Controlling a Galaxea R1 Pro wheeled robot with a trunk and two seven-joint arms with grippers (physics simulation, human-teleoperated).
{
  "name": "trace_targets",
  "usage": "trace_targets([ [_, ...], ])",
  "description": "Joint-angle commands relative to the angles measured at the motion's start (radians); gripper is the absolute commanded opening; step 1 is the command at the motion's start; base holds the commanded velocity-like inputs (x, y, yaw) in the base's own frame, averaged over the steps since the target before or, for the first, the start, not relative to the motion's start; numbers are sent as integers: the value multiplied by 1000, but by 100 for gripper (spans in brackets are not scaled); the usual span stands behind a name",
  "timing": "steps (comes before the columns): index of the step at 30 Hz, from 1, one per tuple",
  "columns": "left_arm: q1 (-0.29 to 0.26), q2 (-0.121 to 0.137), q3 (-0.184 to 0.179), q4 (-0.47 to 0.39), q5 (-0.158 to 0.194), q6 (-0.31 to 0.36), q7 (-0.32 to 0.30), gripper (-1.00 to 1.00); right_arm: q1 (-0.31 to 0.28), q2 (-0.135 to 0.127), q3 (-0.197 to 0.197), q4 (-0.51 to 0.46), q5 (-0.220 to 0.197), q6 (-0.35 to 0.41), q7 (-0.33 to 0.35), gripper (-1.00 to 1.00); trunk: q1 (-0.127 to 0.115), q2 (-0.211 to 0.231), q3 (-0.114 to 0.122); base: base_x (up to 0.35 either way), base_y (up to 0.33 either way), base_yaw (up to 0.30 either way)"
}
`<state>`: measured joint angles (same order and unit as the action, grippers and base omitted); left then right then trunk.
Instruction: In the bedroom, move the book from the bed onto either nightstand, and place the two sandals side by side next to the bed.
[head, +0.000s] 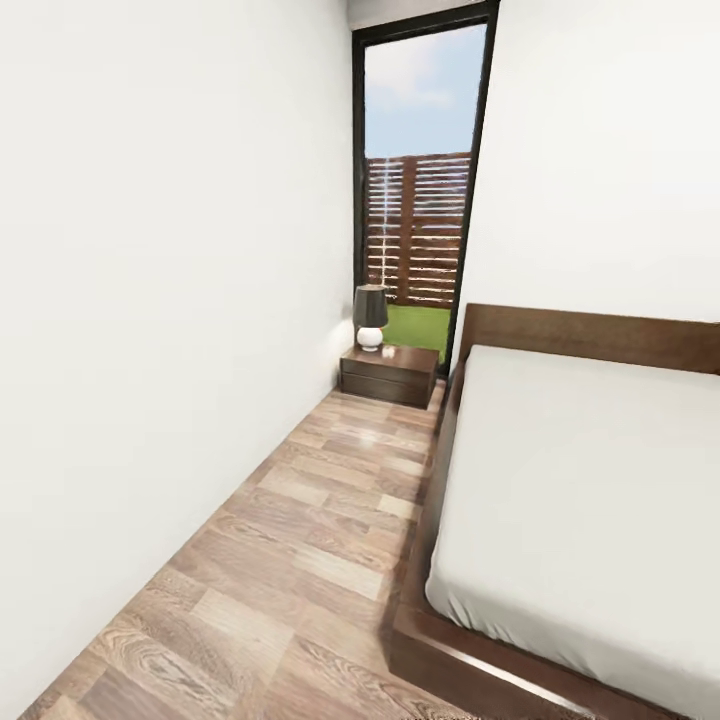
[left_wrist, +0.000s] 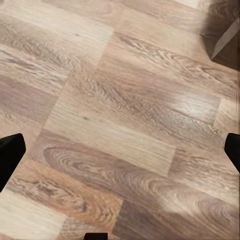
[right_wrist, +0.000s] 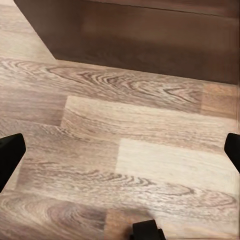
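While the bed (head: 590, 480) lay at right and a nightstand (head: 390, 372) stood far by the window (head: 420, 170), both grippers (left_wrist: 120, 150) (right_wrist: 120, 150) hung wide open, empty, over floor (head: 300, 540). Book and sandals were unseen; likely light, the book best pinched at an edge.

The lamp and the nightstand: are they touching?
Touching. The head view shows the lamp standing with its white base directly on the nightstand top, no gap.

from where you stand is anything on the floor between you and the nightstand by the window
Nothing visible does. The wood floor runs bare between the wall and the bed up to the nightstand. Its top already carries a lamp, leaving free space beside it.
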<state>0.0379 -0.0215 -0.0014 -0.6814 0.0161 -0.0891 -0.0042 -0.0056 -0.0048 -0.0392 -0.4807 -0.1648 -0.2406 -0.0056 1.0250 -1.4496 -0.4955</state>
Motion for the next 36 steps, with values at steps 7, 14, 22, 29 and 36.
trace_targets([
  [7,0,0,0,-1,2,-1,0,100,-1,0,2,1,-9,-3,-1,100,0,0,-1,0,0,-282],
  [14,0,0,0,-1,1,-2,0,100,-1,0,1,1,-9,-3,-1,100,0,0,-1,0,0,-283],
  [22,0,0,0,-1,1,-2,0,100,-1,0,-1,1,-9,-3,-1,100,0,0,-1,0,0,-282],
  [29,0,0,0,-1,2,-2,0,100,-1,0,-1,1,-9,-3,-1,100,0,0,-1,0,0,-283],
  [36,0,0,0,-1,2,-1,0,100,-1,0,-1,1,-9,-3,-1,100,0,0,-1,0,0,-283],
])
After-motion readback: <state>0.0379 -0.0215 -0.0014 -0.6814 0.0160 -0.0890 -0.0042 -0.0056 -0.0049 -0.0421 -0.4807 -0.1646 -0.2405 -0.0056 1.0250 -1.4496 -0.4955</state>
